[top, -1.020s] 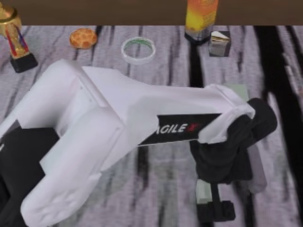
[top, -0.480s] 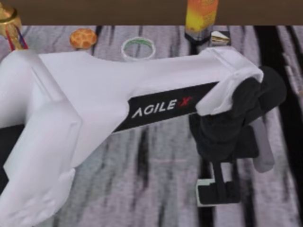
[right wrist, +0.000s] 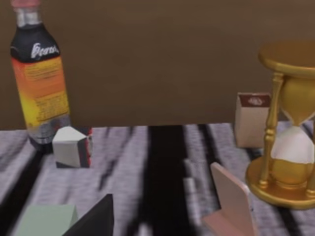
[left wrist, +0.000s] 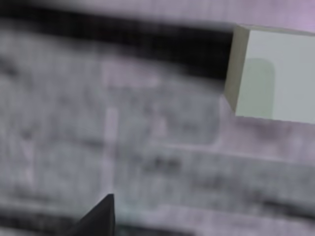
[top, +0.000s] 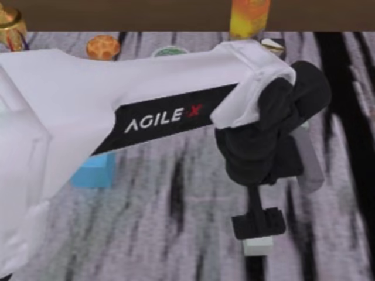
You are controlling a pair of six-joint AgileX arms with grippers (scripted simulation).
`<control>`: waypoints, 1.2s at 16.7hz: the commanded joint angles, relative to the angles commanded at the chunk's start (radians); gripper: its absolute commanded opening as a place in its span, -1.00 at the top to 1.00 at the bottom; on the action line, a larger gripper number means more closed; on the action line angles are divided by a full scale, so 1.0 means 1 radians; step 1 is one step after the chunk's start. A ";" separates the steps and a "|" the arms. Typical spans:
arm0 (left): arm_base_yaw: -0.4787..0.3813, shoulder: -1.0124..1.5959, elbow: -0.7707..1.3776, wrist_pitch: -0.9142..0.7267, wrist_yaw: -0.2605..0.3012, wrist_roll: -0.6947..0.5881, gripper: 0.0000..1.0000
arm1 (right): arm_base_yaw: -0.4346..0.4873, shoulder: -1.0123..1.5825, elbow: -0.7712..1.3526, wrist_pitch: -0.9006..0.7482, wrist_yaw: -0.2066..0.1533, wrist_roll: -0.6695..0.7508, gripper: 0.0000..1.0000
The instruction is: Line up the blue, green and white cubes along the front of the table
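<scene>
The left end effector [top: 258,225] hangs empty, jaws wide, just over the white cube [top: 258,246] at 5 o'clock on the counter [top: 176,246]. It should rise straight, I judge, to avoid nudging the cube. The blue cube [top: 94,171] sits at 9 o'clock. The right arm is parked out of the top view. The left arm reads "AGILE X"; the bottle [right wrist: 39,78] label is illegible.

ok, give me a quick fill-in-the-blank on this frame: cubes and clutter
1. The cube peeking out from under the left arm is ___.
2. The small cube by the left gripper is ___.
3. In the right wrist view, the shiny block stands beside the ___.
4. The gold object in that view is an ___.

Missing words: blue; white; bottle; hourglass.
</scene>
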 joint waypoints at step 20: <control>0.720 -1.541 -1.294 0.747 -0.020 -0.377 -1.00 | 0.142 1.763 1.763 -1.046 0.138 0.247 -1.00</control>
